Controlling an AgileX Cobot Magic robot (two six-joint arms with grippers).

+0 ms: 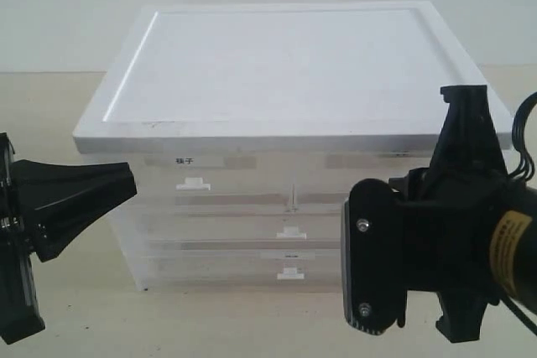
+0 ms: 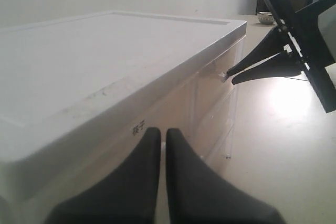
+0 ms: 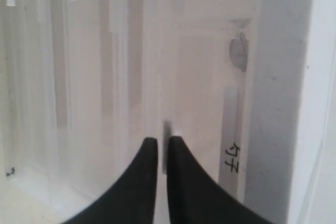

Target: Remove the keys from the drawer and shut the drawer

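Clear plastic drawer (image 1: 352,167) top right of white-lidded cabinet (image 1: 277,64), front flush | right gripper (image 3: 161,141) pinched on its white pull tab (image 2: 223,75) | left gripper (image 2: 160,130) closed, empty, near cabinet's left | keys not discernible

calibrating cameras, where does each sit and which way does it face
Exterior: low before the white-topped clear plastic drawer cabinet, facing its fronts; left hand, right arm.
Left wrist: off the cabinet's left corner, looking along its front; own shut hand.
Right wrist: close on a drawer front; own hand pinching its white pull tab.
Both wrist views share the right hand.
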